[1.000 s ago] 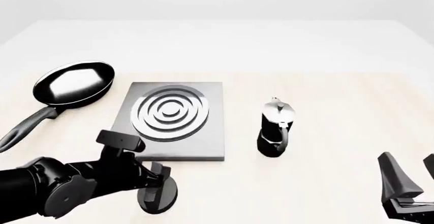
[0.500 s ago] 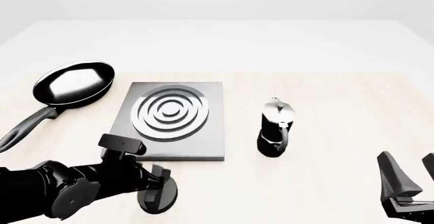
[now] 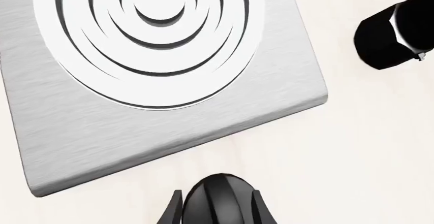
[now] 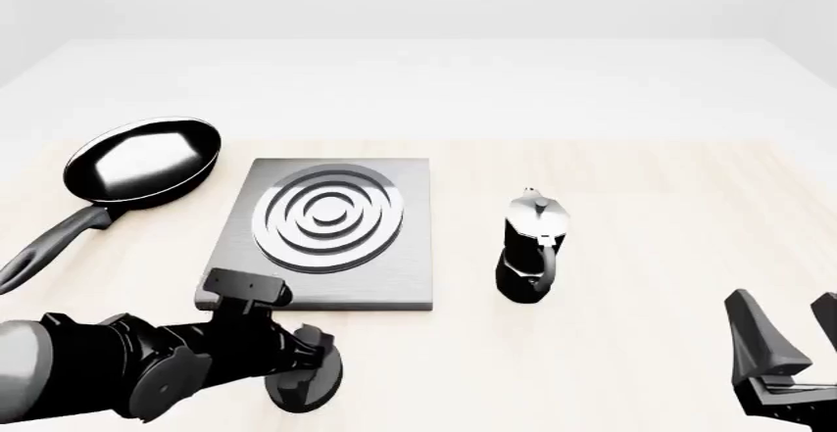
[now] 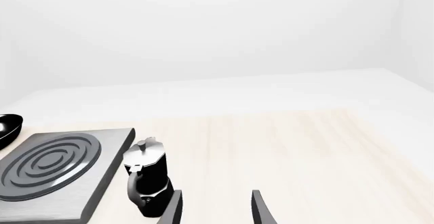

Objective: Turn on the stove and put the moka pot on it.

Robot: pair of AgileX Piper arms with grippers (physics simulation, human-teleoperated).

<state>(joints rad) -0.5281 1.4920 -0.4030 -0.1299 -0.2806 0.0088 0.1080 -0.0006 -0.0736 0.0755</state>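
The stove (image 4: pixel 392 270) is a flat grey slab with a shiny ring burner (image 4: pixel 327 218), left of centre. Its separate black round knob (image 4: pixel 304 385) stands on the table in front of the slab. My left gripper (image 4: pixel 312 356) is open around the knob; in the left wrist view both fingers (image 3: pixel 175 211) stand apart at the sides of the knob (image 3: pixel 218 196), with the stove (image 3: pixel 169 127) beyond. The moka pot (image 4: pixel 534 251) stands upright right of the stove, and shows in the right wrist view (image 5: pixel 148 178). My right gripper (image 4: pixel 785 354) is open and empty at the front right.
A black frying pan (image 4: pixel 141 163) lies left of the stove with its handle pointing toward the front left. The table top (image 4: pixel 654 158) is light wood, white further back.
My left arm has dropped lower over the knob with its gripper open. The right arm, the moka pot and the stove have not moved.
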